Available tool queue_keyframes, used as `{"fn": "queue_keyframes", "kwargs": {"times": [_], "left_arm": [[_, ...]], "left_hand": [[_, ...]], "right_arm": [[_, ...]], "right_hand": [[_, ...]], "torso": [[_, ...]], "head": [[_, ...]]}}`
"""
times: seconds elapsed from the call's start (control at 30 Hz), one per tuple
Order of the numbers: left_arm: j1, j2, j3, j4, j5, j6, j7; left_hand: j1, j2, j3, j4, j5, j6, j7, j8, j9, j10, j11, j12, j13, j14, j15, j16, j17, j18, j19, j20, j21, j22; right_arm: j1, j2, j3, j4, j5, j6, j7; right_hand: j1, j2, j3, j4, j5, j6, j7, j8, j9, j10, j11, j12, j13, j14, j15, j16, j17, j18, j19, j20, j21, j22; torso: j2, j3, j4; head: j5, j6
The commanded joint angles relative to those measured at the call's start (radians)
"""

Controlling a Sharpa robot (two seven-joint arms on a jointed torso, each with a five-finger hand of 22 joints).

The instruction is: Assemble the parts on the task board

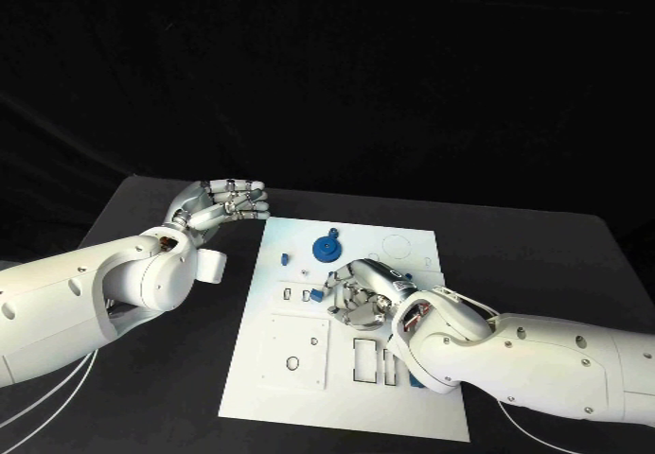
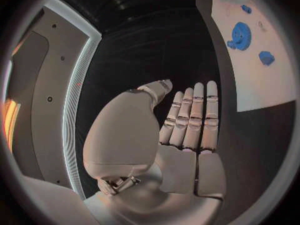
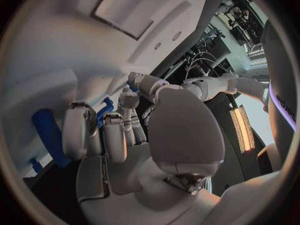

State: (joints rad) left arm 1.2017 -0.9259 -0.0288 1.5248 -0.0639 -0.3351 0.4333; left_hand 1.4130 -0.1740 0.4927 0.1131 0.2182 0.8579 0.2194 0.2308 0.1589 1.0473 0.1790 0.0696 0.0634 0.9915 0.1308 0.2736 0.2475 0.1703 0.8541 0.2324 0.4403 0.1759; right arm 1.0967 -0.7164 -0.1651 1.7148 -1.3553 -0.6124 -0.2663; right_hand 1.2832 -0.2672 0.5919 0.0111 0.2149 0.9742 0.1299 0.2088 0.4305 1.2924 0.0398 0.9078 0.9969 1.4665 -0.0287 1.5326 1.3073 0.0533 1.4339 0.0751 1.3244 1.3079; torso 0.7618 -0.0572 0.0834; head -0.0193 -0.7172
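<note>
Reaching down over the middle of the task board [image 1: 280, 378], the right hand [image 1: 358, 298] has its fingers curled in toward the white plate. Something blue shows between the fingers [image 3: 115, 135] in the right wrist view, a small thin piece [image 3: 105, 112], and it seems to be pinched there, but the pictures do not make it sure, so whether the hand truly holds it cannot be told.

Just beside the right hand, toward the far edge of the task board, lies the round blue gear [image 1: 327, 249]. A small blue peg [image 1: 284, 257] sits near the gear, on its left. Another tiny blue part [image 1: 315, 295] lies right at the fingertips of the right hand. Near the close edge of the task board are empty slots [image 1: 363, 359], cut like little windows.

The left hand [image 1: 235, 202] waits off the task board, just past its far left corner. Its fingers are partly bent and side by side, and it holds nothing.

To do this step well, the right hand should probably move slowly and keep the small piece straight up over its hole. It should press down softly, not hard, so the piece does not tip or pop away. It should also stay clear of the gear, so it does not bump it. The left hand could come over and hold the task board down so it does not slide.
</note>
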Motion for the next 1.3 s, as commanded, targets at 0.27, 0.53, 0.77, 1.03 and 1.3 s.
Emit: {"fn": "queue_keyframes", "kwargs": {"times": [0.27,0.53,0.77,1.03,1.3], "left_arm": [[-0.001,0.002,0.0,0.0,-0.004,0.014,0.007],[-0.001,0.001,0.0,0.001,-0.004,0.013,0.007],[-0.001,0.001,0.0,0.001,-0.004,0.013,0.007],[-0.001,0.0,0.0,0.001,-0.005,0.012,0.007],[-0.001,0.0,0.0,0.0,-0.005,0.012,0.007]], "left_hand": [[-0.006,0.005,-0.001,-0.004,-0.003,0.005,0.019,-0.004,-0.002,-0.005,0.003,-0.006,0.0,0.002,0.002,-0.006,0.001,0.009,-0.007,0.0,0.007,0.001],[-0.006,0.005,-0.001,-0.004,-0.003,0.005,0.019,-0.004,-0.002,-0.005,0.003,-0.006,0.0,0.002,0.002,-0.006,0.001,0.009,-0.007,0.0,0.007,0.001],[-0.006,0.005,-0.001,-0.004,-0.003,0.005,0.019,-0.004,-0.002,-0.005,0.003,-0.006,0.0,0.002,0.002,-0.006,0.001,0.009,-0.007,0.0,0.007,0.001],[-0.006,0.005,-0.001,-0.004,-0.003,0.005,0.019,-0.004,-0.002,-0.005,0.003,-0.006,0.0,0.002,0.002,-0.006,0.001,0.009,-0.007,0.0,0.007,0.001],[-0.006,0.005,-0.001,-0.004,-0.003,0.005,0.019,-0.004,-0.002,-0.005,0.003,-0.006,0.0,0.002,0.002,-0.006,0.001,0.009,-0.007,0.0,0.007,0.001]], "right_arm": [[-0.002,-0.003,0.0,0.01,-0.011,0.016,0.0],[-0.003,-0.005,0.0,0.013,-0.011,0.019,-0.002],[-0.004,-0.005,0.0,0.016,-0.011,0.024,-0.004],[-0.005,-0.005,0.0,0.019,-0.011,0.028,-0.006],[-0.008,-0.004,0.0,0.023,-0.011,0.029,-0.006]], "right_hand": [[-0.004,-0.001,-0.006,-0.001,0.004,0.007,-0.001,-0.007,-0.001,0.007,0.0,0.006,0.004,0.075,0.0,-0.005,0.117,0.007,0.005,0.004,-0.001,0.118],[-0.005,-0.001,-0.007,-0.001,0.004,0.008,-0.001,-0.006,-0.002,0.01,0.0,0.014,0.01,0.075,0.0,-0.005,0.117,0.007,0.004,0.004,-0.002,0.117],[-0.005,0.0,-0.008,0.0,0.004,0.011,-0.002,-0.006,-0.002,0.013,-0.001,0.022,0.017,0.075,0.0,-0.005,0.117,0.007,0.005,0.004,-0.001,0.118],[-0.006,0.0,-0.008,0.001,0.004,0.011,-0.002,-0.007,-0.002,0.014,-0.001,0.025,0.02,0.075,0.0,-0.005,0.116,0.007,0.005,0.004,-0.001,0.118],[-0.006,0.001,-0.009,0.001,0.004,0.012,-0.002,-0.007,-0.002,0.016,-0.001,0.03,0.024,0.075,-0.001,-0.005,0.116,0.007,0.005,0.004,-0.001,0.118]], "torso": [[0.0,-0.0005,0.0002],[0.0,-0.0005,0.0004],[0.0,-0.0005,0.0001],[0.0,-0.0005,-0.0004],[-0.002,-0.0008,-0.0001]], "head": [[-0.001,0.0],[-0.001,-0.001],[0.0,-0.001],[-0.001,-0.003],[-0.002,-0.001]]}}
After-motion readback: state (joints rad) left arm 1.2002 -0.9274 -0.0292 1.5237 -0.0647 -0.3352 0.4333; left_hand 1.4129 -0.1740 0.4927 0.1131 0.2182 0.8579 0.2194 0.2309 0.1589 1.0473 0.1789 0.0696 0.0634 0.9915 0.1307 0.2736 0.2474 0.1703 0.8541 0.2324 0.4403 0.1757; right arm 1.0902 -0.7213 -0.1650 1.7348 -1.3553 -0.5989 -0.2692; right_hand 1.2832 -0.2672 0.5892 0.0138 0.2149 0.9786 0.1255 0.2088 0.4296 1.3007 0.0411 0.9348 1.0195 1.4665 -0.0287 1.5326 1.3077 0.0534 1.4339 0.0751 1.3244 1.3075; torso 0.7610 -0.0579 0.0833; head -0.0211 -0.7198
